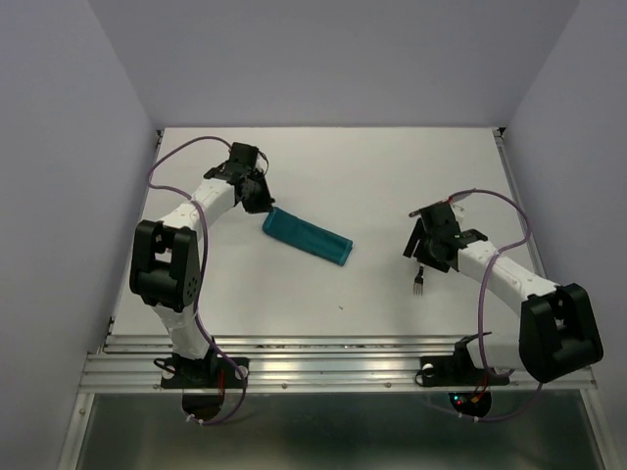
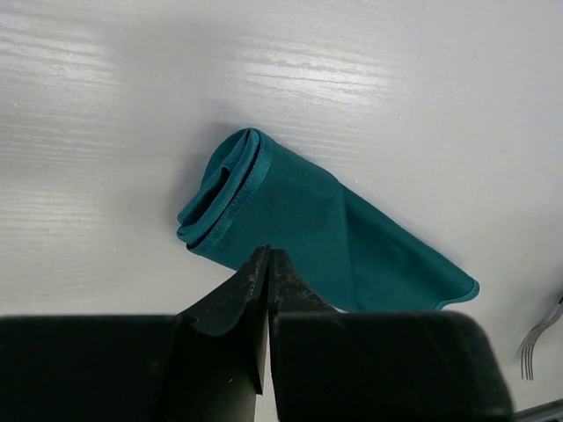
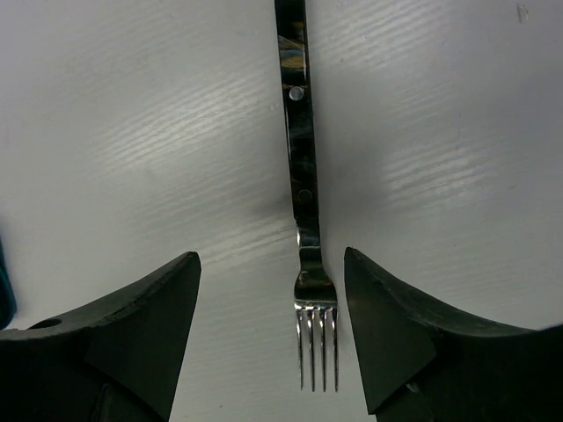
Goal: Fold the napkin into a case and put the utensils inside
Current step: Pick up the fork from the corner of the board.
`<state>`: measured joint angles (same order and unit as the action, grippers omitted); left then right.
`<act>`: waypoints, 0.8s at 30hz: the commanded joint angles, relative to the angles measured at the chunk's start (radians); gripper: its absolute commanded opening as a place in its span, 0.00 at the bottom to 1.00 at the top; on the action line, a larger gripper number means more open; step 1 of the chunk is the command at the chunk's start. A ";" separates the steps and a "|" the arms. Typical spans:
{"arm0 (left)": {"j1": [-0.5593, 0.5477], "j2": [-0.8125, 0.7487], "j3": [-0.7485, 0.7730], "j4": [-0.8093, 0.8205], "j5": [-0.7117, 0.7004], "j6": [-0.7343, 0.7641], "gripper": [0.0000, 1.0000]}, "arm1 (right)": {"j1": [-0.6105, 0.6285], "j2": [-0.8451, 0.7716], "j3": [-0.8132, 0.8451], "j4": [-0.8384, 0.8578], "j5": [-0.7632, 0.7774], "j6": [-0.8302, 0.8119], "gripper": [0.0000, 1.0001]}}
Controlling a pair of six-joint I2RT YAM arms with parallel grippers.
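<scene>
The teal napkin lies folded into a narrow case, slanting across the middle of the white table. In the left wrist view the case has its rolled, open end at the upper left. My left gripper hovers at that end, its jaws shut with nothing between them. A fork with a dark riveted handle lies flat on the table, tines toward the camera. My right gripper stands open astride it, fingers apart from it. From above, only the fork's tines show below the right gripper.
The fork also shows at the right edge of the left wrist view, apart from the case. An aluminium rail runs along the table's near edge. Grey walls close in the table on three sides.
</scene>
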<state>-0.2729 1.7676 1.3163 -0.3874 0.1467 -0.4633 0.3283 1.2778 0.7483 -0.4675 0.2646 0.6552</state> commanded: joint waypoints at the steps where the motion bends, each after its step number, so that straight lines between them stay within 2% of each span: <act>1: 0.009 -0.042 0.072 -0.039 -0.022 0.032 0.15 | -0.023 0.054 -0.001 -0.010 -0.019 -0.009 0.72; 5: 0.021 -0.004 0.110 -0.054 -0.045 0.043 0.25 | -0.063 0.097 -0.010 0.041 -0.008 -0.035 0.68; 9: 0.024 0.050 0.167 -0.084 -0.047 0.058 0.26 | -0.089 0.150 -0.007 0.093 -0.021 -0.080 0.65; 13: 0.009 0.064 0.190 -0.084 -0.015 0.049 0.26 | -0.100 0.233 0.025 0.121 -0.027 -0.117 0.57; 16: -0.018 0.075 0.215 -0.096 -0.025 0.051 0.26 | -0.109 0.282 0.052 0.132 -0.039 -0.131 0.45; 19: -0.054 0.093 0.227 -0.099 -0.013 0.046 0.26 | -0.109 0.287 0.069 0.129 -0.059 -0.140 0.18; 22: -0.101 0.119 0.238 -0.082 0.014 0.038 0.26 | -0.109 0.256 0.091 0.095 -0.062 -0.161 0.06; 24: -0.144 0.144 0.267 -0.082 0.024 0.034 0.26 | -0.109 0.230 0.098 0.075 -0.062 -0.178 0.03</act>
<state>-0.3561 1.8847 1.5101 -0.4686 0.1390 -0.4313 0.2230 1.5394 0.8139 -0.3763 0.2314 0.5129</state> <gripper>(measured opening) 0.258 0.163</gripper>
